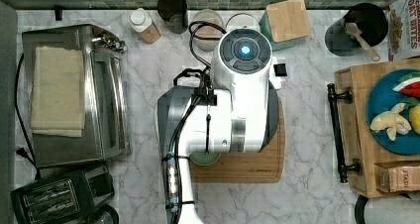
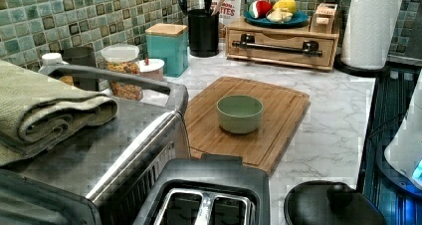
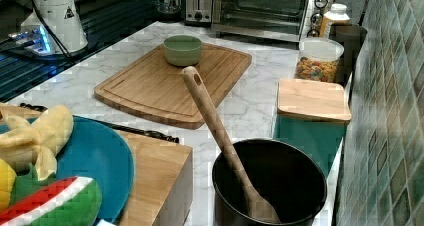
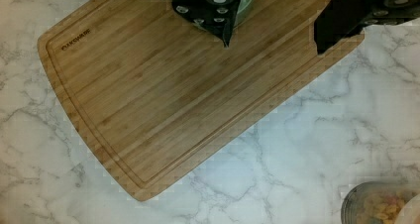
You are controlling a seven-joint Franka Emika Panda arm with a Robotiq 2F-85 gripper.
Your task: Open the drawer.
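In the wrist view the gripper (image 4: 272, 43) hangs above the flat grooved bamboo cutting board (image 4: 168, 92), its two black fingers (image 4: 225, 33) spread wide with nothing between them, and the rim of a pale green round bowl (image 4: 246, 8) shows just behind them. In the left view that bowl (image 2: 239, 113) sits on the cutting board (image 2: 249, 120) in the middle of the white marble countertop (image 2: 328, 130), well apart from the drawer. The wide shallow light-wood drawer (image 2: 281, 46) stands at the far edge of the countertop against the green tiled wall (image 2: 74, 16), between a black utensil pot (image 2: 203, 32) and a white paper-towel roll (image 2: 370, 26). Its front carries a long black metal bar handle (image 2: 276, 46) fixed on two black brackets, and the front sits flush with its wooden housing, so it is closed. On top of the housing rests a blue round plate (image 2: 276, 21) with fruit. In the top view the drawer (image 1: 354, 130) lies at the countertop's edge on the top view's right, its bar handle (image 1: 338, 132) facing the white robot arm (image 1: 233, 100) over the board.
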